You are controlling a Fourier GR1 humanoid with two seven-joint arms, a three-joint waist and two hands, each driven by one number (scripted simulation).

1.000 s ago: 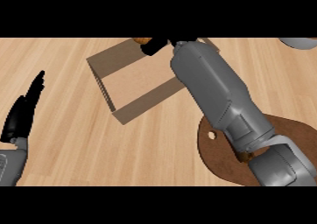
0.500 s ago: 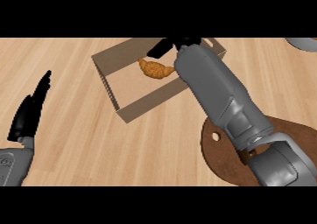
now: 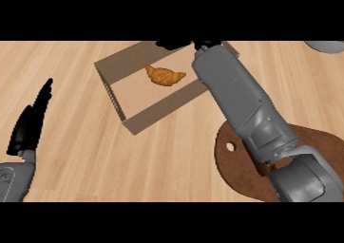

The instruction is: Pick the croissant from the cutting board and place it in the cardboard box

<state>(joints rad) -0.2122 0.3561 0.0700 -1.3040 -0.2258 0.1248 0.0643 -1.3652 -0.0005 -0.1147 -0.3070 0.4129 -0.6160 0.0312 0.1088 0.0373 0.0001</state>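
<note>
The croissant [image 3: 164,75] lies inside the cardboard box [image 3: 126,107], on its floor near the far side, apart from both hands. The box sits on the wooden tabletop [image 3: 83,166], turned at an angle. The right robot hand [image 3: 176,44] shows only as dark shapes at the far rim of the box, cut by the view's upper edge, so I cannot tell whether its fingers are spread or curled; its grey forearm crosses the box's right corner. The round brown cutting board [image 3: 238,166] lies at the lower right, partly under that arm. The left robot hand [image 3: 31,124] rests at the left edge, fingers straight and pressed together, holding nothing.
</note>
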